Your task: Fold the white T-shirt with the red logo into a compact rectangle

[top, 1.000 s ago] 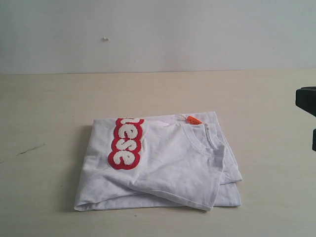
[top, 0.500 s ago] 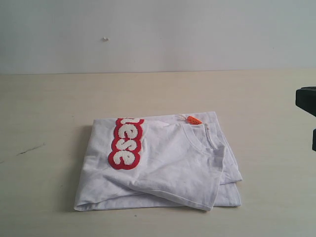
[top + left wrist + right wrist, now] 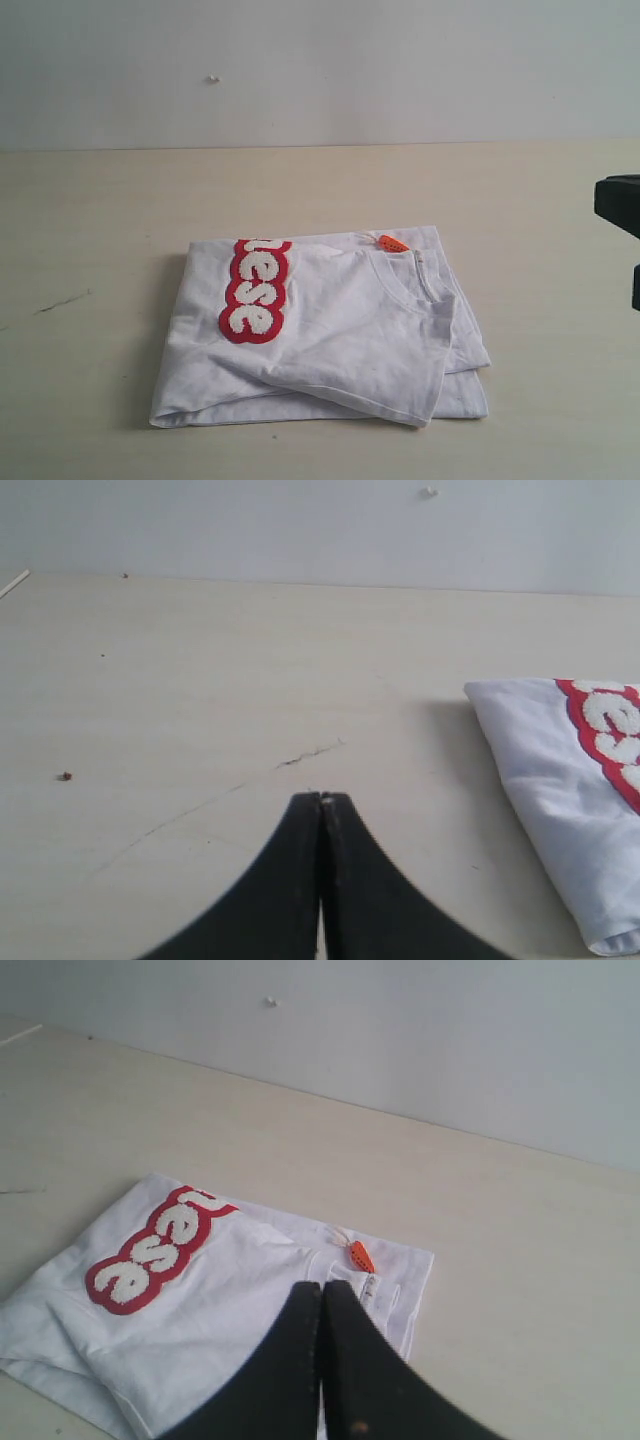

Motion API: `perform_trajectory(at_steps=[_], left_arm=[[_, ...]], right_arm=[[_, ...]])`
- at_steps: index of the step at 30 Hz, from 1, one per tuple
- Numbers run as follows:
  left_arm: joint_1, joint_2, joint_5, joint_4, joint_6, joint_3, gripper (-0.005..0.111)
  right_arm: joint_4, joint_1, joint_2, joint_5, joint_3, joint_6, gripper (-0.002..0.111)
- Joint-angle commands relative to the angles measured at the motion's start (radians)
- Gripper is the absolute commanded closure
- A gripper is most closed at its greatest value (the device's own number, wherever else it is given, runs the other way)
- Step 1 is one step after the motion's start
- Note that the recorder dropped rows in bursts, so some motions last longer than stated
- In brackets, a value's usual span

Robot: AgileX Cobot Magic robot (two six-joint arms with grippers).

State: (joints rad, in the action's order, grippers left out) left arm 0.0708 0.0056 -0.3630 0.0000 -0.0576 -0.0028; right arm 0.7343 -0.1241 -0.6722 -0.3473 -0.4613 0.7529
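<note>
Folded w/ red logo (image 3: 255, 290) up, the white T-shirt (image 3: 330, 340) is seen lower-centre in ext. view, judged light & floppy, best pinched at a corner hem; left gripper (image 3: 321, 800) & right gripper (image 3: 321, 1288) are seen closed, empty.

white T-shirt (image 3: 330, 335) | folded, flat | red logo (image 3: 256, 290) up

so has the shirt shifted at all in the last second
No. The white T-shirt lies where it was, its orange tag equally far from the table's back edge.
</note>
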Motion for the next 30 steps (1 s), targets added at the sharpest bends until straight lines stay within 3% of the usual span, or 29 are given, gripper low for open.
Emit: perform_trajectory(at_steps=[1, 7, 10, 22, 30], left_arm=[[-0.002, -0.006, 0.008, -0.012, -0.001, 0.003, 0.107], [-0.002, -0.006, 0.008, -0.012, -0.001, 0.003, 0.107], [-0.002, -0.006, 0.008, -0.012, -0.001, 0.003, 0.107], [-0.002, -0.006, 0.008, -0.012, -0.001, 0.003, 0.107], [-0.002, -0.006, 0.008, -0.012, -0.001, 0.003, 0.107]], right_arm=[[0.025, -0.004, 0.009, 0.005, 0.004, 0.005, 0.108], [0.025, -0.004, 0.070, 0.022, 0.004, 0.005, 0.108], [-0.064, 0.005, 0.137, 0.045, 0.007, 0.013, 0.108], [-0.116, 0.254, 0.377, 0.185, 0.205, -0.095, 0.108], [-0.106, 0.346, 0.525, 0.189, 0.339, -0.154, 0.108]])
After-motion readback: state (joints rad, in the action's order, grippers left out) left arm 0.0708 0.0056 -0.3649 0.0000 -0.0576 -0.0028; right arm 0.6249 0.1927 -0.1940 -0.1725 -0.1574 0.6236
